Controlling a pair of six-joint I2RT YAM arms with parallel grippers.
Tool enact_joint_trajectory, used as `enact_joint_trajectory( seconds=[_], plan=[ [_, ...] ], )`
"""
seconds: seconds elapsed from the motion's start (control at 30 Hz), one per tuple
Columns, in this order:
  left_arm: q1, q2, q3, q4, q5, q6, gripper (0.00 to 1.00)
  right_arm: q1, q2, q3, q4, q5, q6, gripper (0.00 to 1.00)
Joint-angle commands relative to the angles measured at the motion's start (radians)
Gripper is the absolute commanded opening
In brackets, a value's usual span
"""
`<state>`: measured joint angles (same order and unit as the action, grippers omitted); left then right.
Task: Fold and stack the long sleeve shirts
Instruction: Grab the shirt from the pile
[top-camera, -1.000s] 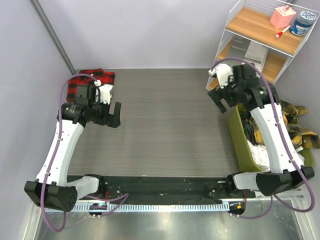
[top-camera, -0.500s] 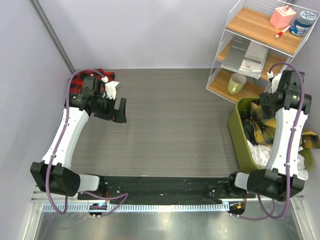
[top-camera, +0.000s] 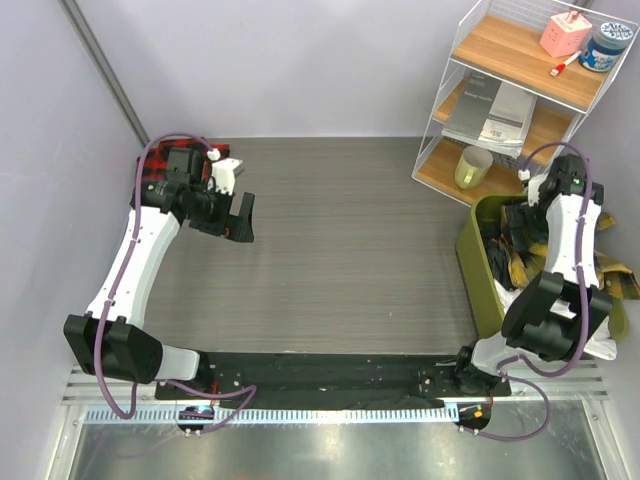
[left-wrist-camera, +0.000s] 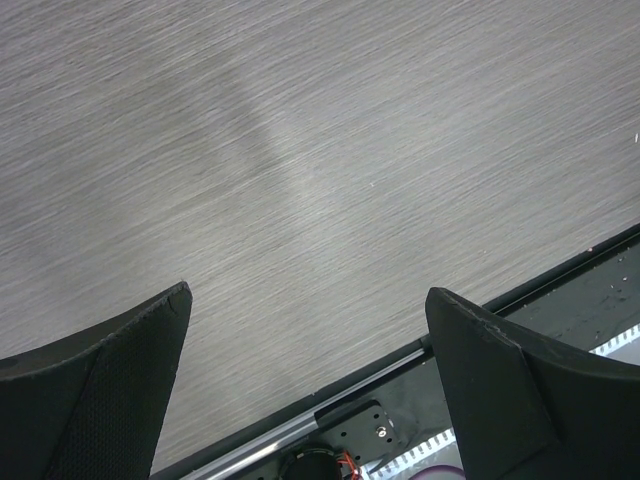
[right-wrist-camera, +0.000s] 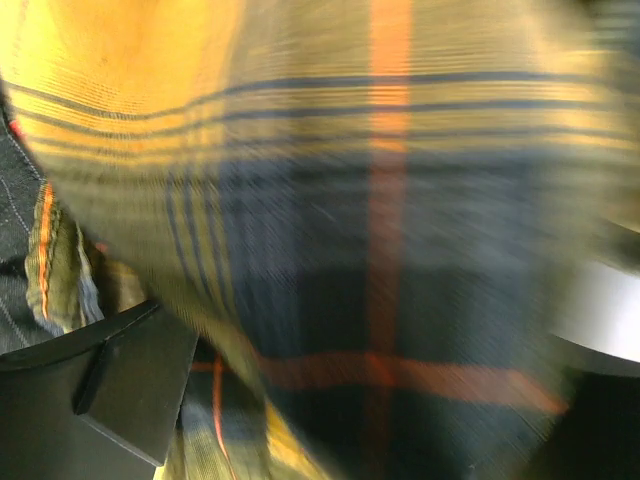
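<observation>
My left arm (top-camera: 135, 260) runs up the left side of the top view, elbow bent, its wrist turned toward the middle of the table (top-camera: 350, 230). The left gripper (left-wrist-camera: 308, 295) hangs above bare tabletop with its two black, wedge-shaped fingers (left-wrist-camera: 100, 390) spread wide and nothing between them. The surface under it is grey laminate with a fine brushed wood grain.

The red-and-black shirt (top-camera: 148, 182) sits in the upper-left corner of the table, just behind that wrist and mostly hidden by it. Only a patch of soft check shows.

My right arm (top-camera: 565, 240) is folded tightly at the right edge of the frame, forearm upright and wrist tipped down into the olive bin (top-camera: 478, 275). The bin is a rigid, straight-walled tub below the wire shelf (top-camera: 520, 90) with its wooden boards.

The yellow-and-black shirt (top-camera: 612, 272) lies crumpled in the bin, and one part spills over its far right rim.

From the right wrist, that flannel fills nearly the whole view, blurred, with yellow ground, dark bars and thin orange lines. The right gripper (right-wrist-camera: 370, 340) has its fingers (right-wrist-camera: 110, 390) set wide apart at the lower corners. Cloth lies between them, not pinched.
</observation>
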<state>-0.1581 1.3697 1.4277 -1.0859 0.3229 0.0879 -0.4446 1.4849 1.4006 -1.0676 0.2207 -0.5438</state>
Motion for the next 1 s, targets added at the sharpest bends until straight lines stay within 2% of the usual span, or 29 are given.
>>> enact_joint_trajectory(
  seconds=[0.0, 0.03, 0.07, 0.1, 0.17, 0.2, 0.37, 0.4, 0.53, 0.6, 0.67, 0.73, 0.77, 0.8, 0.87, 0.93, 0.97],
  plan=[
    [-0.003, 0.0, 0.025, -0.002, 0.015, 0.018, 1.0, -0.019, 0.015, -0.04, -0.024, -0.09, -0.004, 1.0],
    [-0.003, 0.0, 0.025, 0.001, 0.012, 0.019, 1.0, -0.02, 0.014, -0.037, -0.04, -0.125, -0.004, 0.98],
    [-0.003, 0.0, 0.023, 0.004, 0.008, 0.021, 1.0, -0.025, 0.009, -0.031, -0.055, -0.144, -0.001, 0.92],
    [-0.003, -0.003, 0.027, 0.015, 0.004, 0.013, 1.0, -0.026, 0.003, -0.011, -0.084, -0.164, 0.001, 0.68],
    [-0.001, -0.014, 0.025, 0.038, -0.008, 0.001, 1.0, -0.029, -0.027, 0.026, -0.112, -0.251, 0.018, 0.33],
    [-0.001, -0.017, 0.031, 0.056, -0.013, -0.016, 1.0, -0.029, -0.044, 0.078, -0.129, -0.268, 0.033, 0.01],
    [0.008, -0.018, 0.077, 0.061, 0.019, -0.056, 1.0, -0.029, -0.153, 0.317, -0.143, -0.475, 0.134, 0.01],
    [0.009, -0.018, 0.085, 0.06, 0.039, -0.06, 1.0, -0.029, -0.161, 0.424, -0.152, -0.515, 0.155, 0.01],
    [0.008, -0.015, 0.131, 0.052, 0.05, -0.082, 1.0, -0.026, -0.129, 0.67, -0.158, -0.711, 0.277, 0.01],
    [0.012, -0.02, 0.138, 0.055, 0.044, -0.082, 1.0, -0.016, -0.115, 0.774, -0.111, -0.823, 0.377, 0.01],
    [0.025, -0.026, 0.148, 0.063, 0.042, -0.125, 1.0, 0.033, -0.113, 0.804, -0.031, -0.879, 0.459, 0.01],
    [0.037, -0.032, 0.149, 0.067, 0.047, -0.143, 1.0, 0.11, -0.135, 0.801, 0.146, -0.859, 0.585, 0.01],
    [0.049, -0.035, 0.152, 0.075, 0.047, -0.161, 1.0, 0.201, -0.138, 0.796, 0.209, -0.842, 0.619, 0.01],
    [0.057, -0.04, 0.154, 0.08, 0.05, -0.174, 1.0, 0.243, -0.135, 0.805, 0.312, -0.813, 0.639, 0.01],
    [0.077, -0.052, 0.155, 0.09, 0.09, -0.191, 1.0, 0.32, -0.089, 0.846, 0.389, -0.747, 0.705, 0.01],
    [0.08, -0.078, 0.128, 0.147, 0.135, -0.227, 1.0, 0.334, -0.023, 0.992, 0.437, -0.725, 0.763, 0.01],
    [0.08, -0.122, 0.108, 0.182, 0.215, -0.238, 1.0, 0.342, 0.042, 1.052, 0.445, -0.721, 0.784, 0.01]
  ],
)
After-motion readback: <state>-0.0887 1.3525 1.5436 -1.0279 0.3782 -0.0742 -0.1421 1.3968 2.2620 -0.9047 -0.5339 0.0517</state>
